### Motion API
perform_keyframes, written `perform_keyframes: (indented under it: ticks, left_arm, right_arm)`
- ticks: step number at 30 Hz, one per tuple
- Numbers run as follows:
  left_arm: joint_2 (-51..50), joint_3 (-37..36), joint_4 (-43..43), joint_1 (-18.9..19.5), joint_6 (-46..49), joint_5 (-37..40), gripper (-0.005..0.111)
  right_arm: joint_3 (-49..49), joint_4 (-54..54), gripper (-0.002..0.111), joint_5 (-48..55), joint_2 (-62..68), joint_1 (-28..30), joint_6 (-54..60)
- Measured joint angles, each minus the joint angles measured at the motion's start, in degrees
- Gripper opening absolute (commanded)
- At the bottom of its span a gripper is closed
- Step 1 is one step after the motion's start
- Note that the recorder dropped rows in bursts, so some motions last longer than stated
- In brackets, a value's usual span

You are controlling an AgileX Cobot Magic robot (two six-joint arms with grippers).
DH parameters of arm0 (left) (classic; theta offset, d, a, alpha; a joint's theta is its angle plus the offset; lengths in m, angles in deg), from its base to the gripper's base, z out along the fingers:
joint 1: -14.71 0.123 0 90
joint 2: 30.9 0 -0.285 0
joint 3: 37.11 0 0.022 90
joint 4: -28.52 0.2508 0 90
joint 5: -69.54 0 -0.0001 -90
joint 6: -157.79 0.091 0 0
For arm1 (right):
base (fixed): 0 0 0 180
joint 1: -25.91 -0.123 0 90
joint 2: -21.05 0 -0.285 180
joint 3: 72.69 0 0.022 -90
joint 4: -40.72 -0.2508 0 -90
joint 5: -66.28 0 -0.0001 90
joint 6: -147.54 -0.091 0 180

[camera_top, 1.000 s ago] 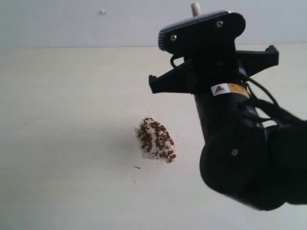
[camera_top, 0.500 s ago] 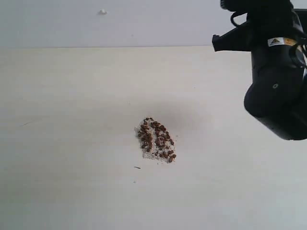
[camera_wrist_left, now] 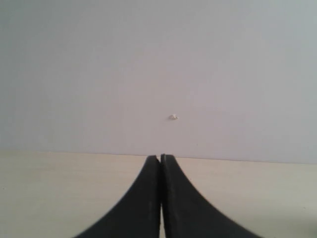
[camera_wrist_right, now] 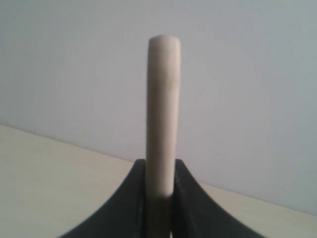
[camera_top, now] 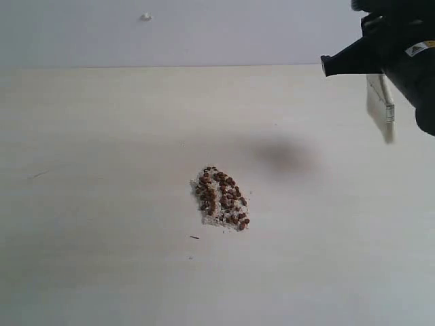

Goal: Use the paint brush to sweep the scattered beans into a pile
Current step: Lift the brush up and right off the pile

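right pincer [camera_wrist_right: 159, 171] grasps the paint brush [camera_wrist_right: 163, 99] well apart from the beans [camera_top: 221, 198] piled on the table [camera_top: 102, 204]; left pincer [camera_wrist_left: 160, 159] clenched.

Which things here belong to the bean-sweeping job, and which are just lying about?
Job:
- beans, in one pile
- paint brush
- right fingers, closed on the brush handle

Lying about:
- white crumbs among the beans
- dark speck on the table
- white blob on the wall
- left fingers, shut, empty

The beans [camera_top: 221, 198] lie heaped on the table [camera_top: 102, 204], the paint brush [camera_top: 378, 100] above, far right.
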Motion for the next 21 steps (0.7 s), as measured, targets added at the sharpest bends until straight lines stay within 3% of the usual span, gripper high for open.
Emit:
perform_keyframes:
  ticks: [6, 10, 15, 21]
  left_arm:
    - [0.0, 0.0, 0.0, 0.0, 0.0, 0.0, 0.000]
    - [0.0, 0.0, 0.0, 0.0, 0.0, 0.0, 0.000]
    - [0.0, 0.0, 0.0, 0.0, 0.0, 0.0, 0.000]
    - [0.0, 0.0, 0.0, 0.0, 0.0, 0.0, 0.000]
  right_arm:
    - [0.0, 16.2, 0.000, 5.2, 0.0, 2.7, -14.3]
    - [2.8, 23.9, 0.000, 14.1, 0.0, 4.0, -20.2]
    - [8.3, 27.2, 0.000, 26.0, 0.0, 4.2, -22.1]
    - [9.6, 27.6, 0.000, 30.2, 0.0, 4.2, -22.3]
